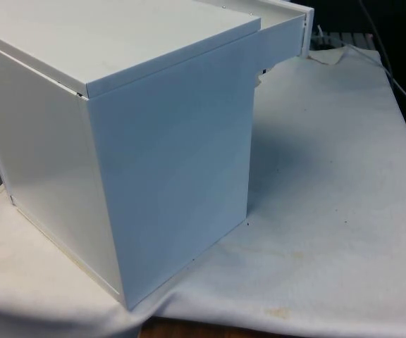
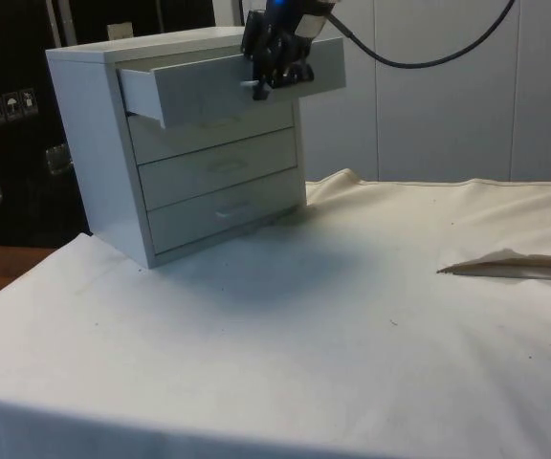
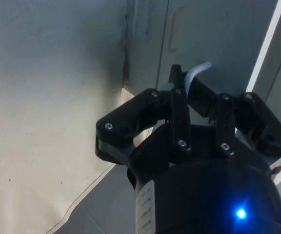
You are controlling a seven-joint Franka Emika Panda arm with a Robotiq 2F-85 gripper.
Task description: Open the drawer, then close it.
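Note:
A white chest of drawers (image 2: 92,143) stands on the cloth, and in the front view it turns its back and side (image 1: 168,162) to the camera. Its top drawer (image 2: 209,88) is pulled well out; the drawer's side and front (image 1: 282,34) jut past the chest at the front view's right. My black gripper (image 2: 274,78) is at the middle of that drawer's front. In the wrist view my gripper (image 3: 197,92) is shut on the drawer's pale handle (image 3: 199,72), one finger on each side of it.
The three lower drawers (image 2: 223,164) (image 2: 226,208) are shut. A raised fold of cloth (image 2: 510,264) lies off to the side of the chest. A black cable (image 2: 429,55) hangs from the arm. Open cloth (image 2: 304,325) stretches in front of the chest.

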